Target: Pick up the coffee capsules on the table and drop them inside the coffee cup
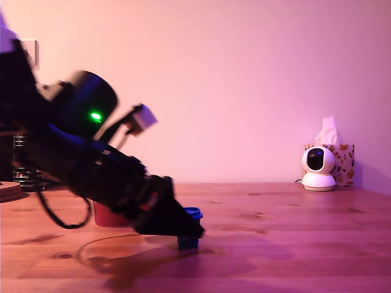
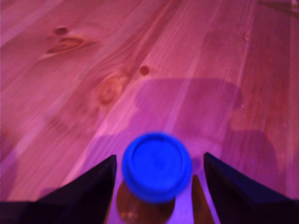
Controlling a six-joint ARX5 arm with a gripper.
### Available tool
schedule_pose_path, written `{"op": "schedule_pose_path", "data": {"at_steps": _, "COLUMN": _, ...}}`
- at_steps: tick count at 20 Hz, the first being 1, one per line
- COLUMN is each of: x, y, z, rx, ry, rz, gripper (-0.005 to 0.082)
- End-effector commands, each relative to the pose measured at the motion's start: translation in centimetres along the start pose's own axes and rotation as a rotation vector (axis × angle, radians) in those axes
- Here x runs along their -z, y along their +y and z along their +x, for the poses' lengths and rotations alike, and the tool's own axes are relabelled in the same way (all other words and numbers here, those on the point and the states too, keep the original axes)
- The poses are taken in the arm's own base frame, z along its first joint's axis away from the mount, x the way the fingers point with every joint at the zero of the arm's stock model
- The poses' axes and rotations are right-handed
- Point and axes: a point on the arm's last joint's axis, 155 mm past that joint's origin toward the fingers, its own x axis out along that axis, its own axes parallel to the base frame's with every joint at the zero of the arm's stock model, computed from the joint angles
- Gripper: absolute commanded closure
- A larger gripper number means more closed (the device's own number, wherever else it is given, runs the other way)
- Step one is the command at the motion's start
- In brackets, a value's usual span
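Blue plastic, round and smooth: one coffee capsule sits between the claw's spread dark wedge fingers, a gap showing on each side. Knotty pine bench lies bare ahead. In the exterior view the claw angles down low over the capsule, the red coffee cup half hidden behind the arm
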Motion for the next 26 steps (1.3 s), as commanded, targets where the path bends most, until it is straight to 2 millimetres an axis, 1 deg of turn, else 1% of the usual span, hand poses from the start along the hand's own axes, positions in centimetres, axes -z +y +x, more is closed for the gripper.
{"op": "schedule_pose_path", "data": {"at_steps": 1, "x": -0.1, "y": -0.2, "z": 0.5, "rx": 0.010, "ry": -0.001, "rz": 0.014, "gripper": 0.0233}}
{"op": "schedule_pose_path", "data": {"at_steps": 3, "x": -0.2, "y": -0.2, "z": 0.8, "rx": 0.015, "ry": 0.003, "rz": 0.020, "gripper": 0.0237}}
{"op": "schedule_pose_path", "data": {"at_steps": 6, "x": 0.9, "y": -0.2, "z": 1.3, "rx": 0.025, "ry": 0.037, "rz": -0.001, "gripper": 0.0259}}
{"op": "schedule_pose_path", "data": {"at_steps": 8, "x": 1.1, "y": -0.3, "z": 1.4, "rx": 0.028, "ry": 0.042, "rz": -0.002, "gripper": 0.0260}}
{"op": "schedule_pose_path", "data": {"at_steps": 11, "x": 1.1, "y": -0.3, "z": 1.4, "rx": 0.028, "ry": 0.043, "rz": 0.004, "gripper": 0.0340}}
{"op": "schedule_pose_path", "data": {"at_steps": 14, "x": 1.1, "y": -0.3, "z": 1.4, "rx": 0.028, "ry": 0.043, "rz": 0.004, "gripper": 0.0346}}
{"op": "schedule_pose_path", "data": {"at_steps": 15, "x": 1.2, "y": -0.2, "z": 1.4, "rx": 0.027, "ry": 0.044, "rz": 0.004, "gripper": 0.0369}}
{"op": "schedule_pose_path", "data": {"at_steps": 19, "x": 1.2, "y": -0.1, "z": 1.4, "rx": 0.021, "ry": 0.046, "rz": 0.009, "gripper": 0.0526}}
{"op": "schedule_pose_path", "data": {"at_steps": 21, "x": 1.1, "y": -0.1, "z": 1.4, "rx": 0.020, "ry": 0.042, "rz": 0.014, "gripper": 0.0617}}
{"op": "schedule_pose_path", "data": {"at_steps": 22, "x": 1.0, "y": -0.1, "z": 1.4, "rx": 0.019, "ry": 0.038, "rz": 0.017, "gripper": 0.0648}}
{"op": "schedule_pose_path", "data": {"at_steps": 26, "x": 0.7, "y": 0.0, "z": 1.4, "rx": 0.016, "ry": 0.028, "rz": 0.023, "gripper": 0.0658}}
